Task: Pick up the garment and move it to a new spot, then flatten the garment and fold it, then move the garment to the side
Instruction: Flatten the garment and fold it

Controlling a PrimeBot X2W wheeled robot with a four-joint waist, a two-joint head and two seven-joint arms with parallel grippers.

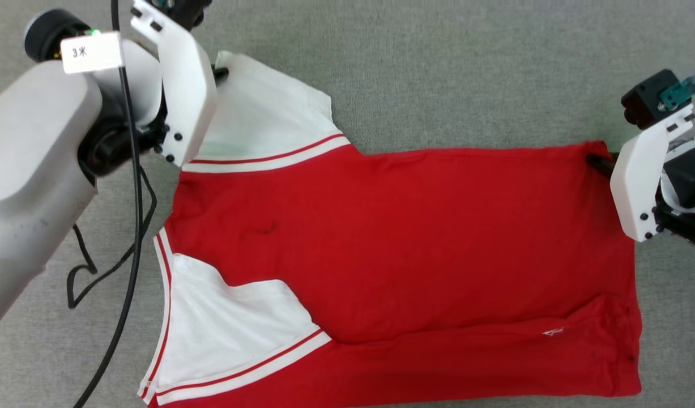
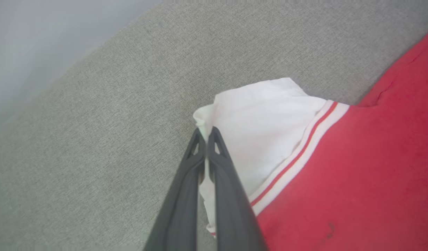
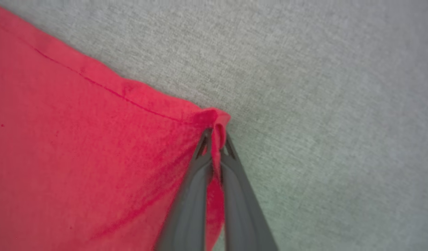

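Left fingers [image 2: 184, 198] pinch sleeve [image 2: 266, 118], red garment [image 1: 404, 238] flat, side perhaps folded

Grey woven fabric surface [image 1: 438, 73] spread flat below me, fine speckled weave, soft even light, pale blurred area [image 2: 43, 42] beyond its edge at the upper left of my left wrist view

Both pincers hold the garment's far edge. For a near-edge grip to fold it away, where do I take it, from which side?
I'd take the garment at its two near corners: left pincer on the striped sleeve corner, right pincer on the hem corner. Both lie flat with free edges on the grey surface, so come in low from the robot's side.
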